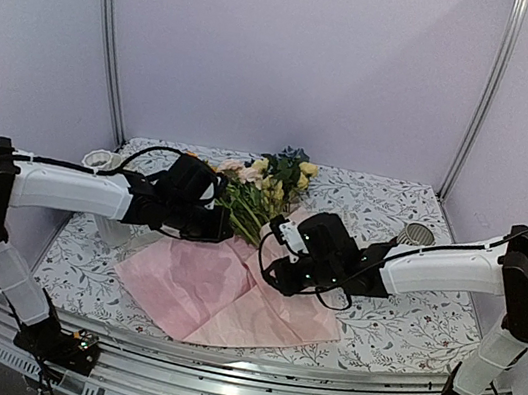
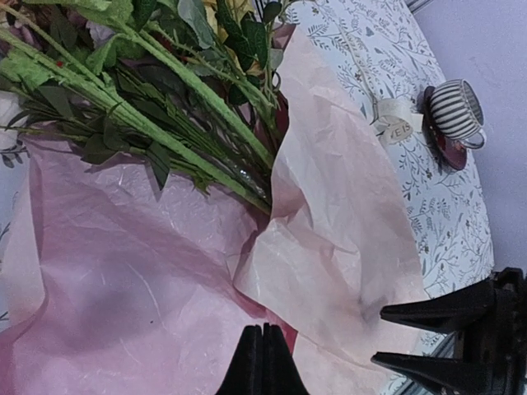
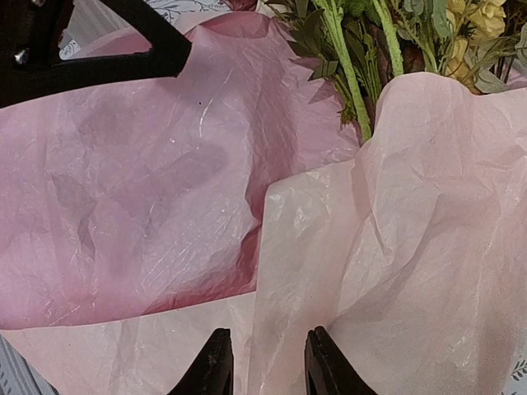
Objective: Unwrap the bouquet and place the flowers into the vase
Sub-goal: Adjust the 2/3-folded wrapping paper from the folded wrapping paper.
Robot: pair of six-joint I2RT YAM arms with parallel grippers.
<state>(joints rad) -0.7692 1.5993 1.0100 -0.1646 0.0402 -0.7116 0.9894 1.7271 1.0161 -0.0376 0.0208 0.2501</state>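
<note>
Two grippers meet above the pink paper (image 1: 217, 296), which lies opened and crumpled on the table (image 1: 404, 328) near the middle of its near edge. The flowers (image 1: 255, 201) lie on the paper's far part, with their stems (image 2: 165, 123) pointing toward the near edge and their blooms (image 1: 284, 170) toward the middle of the far edge. The vase (image 1: 98, 161) stands by the left edge, well apart from them and mostly hidden behind the left arm (image 1: 72, 191). The left gripper (image 2: 263, 362) hovers over the paper just beside the stem ends, its fingers pressed together with nothing between them. The right gripper (image 3: 268, 333) is low over the paper's right side with its fingers apart. A pale fold rises in the gap, and I cannot tell whether either finger touches it. A striped cup (image 2: 454, 111) on a saucer (image 2: 445, 152) stands near the right edge, with a cream tag (image 2: 398, 127) just beside it.
</note>
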